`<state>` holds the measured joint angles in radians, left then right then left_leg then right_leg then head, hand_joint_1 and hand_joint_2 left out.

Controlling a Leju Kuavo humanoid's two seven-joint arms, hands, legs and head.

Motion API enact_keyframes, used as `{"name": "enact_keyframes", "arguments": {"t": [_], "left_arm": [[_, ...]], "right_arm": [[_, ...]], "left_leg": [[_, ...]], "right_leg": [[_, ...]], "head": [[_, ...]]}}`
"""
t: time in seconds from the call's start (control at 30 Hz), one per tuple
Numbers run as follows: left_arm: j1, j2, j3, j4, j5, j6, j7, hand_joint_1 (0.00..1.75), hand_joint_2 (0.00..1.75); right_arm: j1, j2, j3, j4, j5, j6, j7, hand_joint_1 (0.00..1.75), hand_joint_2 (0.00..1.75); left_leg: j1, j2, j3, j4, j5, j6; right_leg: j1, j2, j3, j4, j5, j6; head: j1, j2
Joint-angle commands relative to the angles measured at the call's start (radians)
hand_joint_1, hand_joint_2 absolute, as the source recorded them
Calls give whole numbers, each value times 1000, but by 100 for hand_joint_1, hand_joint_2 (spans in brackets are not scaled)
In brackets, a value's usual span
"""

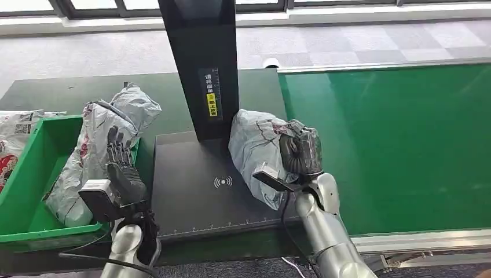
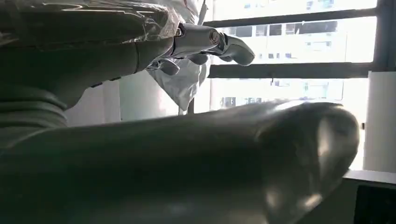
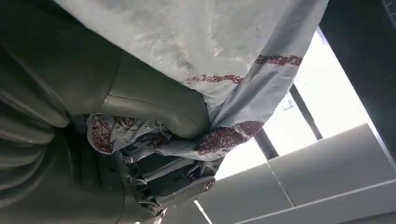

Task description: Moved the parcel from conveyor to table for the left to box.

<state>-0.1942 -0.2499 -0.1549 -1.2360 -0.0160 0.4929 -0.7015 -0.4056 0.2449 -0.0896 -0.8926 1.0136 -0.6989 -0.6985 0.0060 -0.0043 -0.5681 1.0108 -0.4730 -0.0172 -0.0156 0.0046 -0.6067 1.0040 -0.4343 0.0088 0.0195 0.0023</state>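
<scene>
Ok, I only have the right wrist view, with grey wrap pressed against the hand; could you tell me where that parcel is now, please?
Observer: The right hand holds the grey parcel over the black scanner plate, just beside the black post.
Operator: Thank you. Is it off the belt?
Observer: Largely, yes: the green conveyor starts right beside the hand, on the robot's right.
Operator: And the other arm?
Observer: The left hand is against a second parcel that leans over the edge of the green bin; I cannot tell whether it grips it.
</scene>
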Motion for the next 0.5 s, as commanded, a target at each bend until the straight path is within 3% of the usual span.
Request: {"name": "enact_keyframes", "arguments": {"t": [0.03,0.1,0.3,0.5], "left_arm": [[-72,22,-52,110,12,-19,3,0,0],[-93,22,-64,137,24,-16,3,0,0],[-109,25,-72,157,40,-9,3,0,0],[-109,25,-72,157,40,-9,3,0,0]], "right_arm": [[-123,47,95,245,-13,1,32,175,175],[-136,65,86,317,-52,1,0,175,175],[-169,44,248,373,-287,28,0,175,175],[-169,44,248,373,-287,28,0,175,175]], "left_leg": [[0,3,1,-1,0,0],[0,4,2,-1,0,0],[0,2,2,-1,0,0],[0,1,1,0,0,0]], "right_leg": [[0,3,0,0,1,-1],[1,3,1,-1,1,-1],[1,2,0,-1,1,-1],[1,0,0,0,0,-1]], "head": [[0,0],[0,0],[0,0],[0,0]]}}
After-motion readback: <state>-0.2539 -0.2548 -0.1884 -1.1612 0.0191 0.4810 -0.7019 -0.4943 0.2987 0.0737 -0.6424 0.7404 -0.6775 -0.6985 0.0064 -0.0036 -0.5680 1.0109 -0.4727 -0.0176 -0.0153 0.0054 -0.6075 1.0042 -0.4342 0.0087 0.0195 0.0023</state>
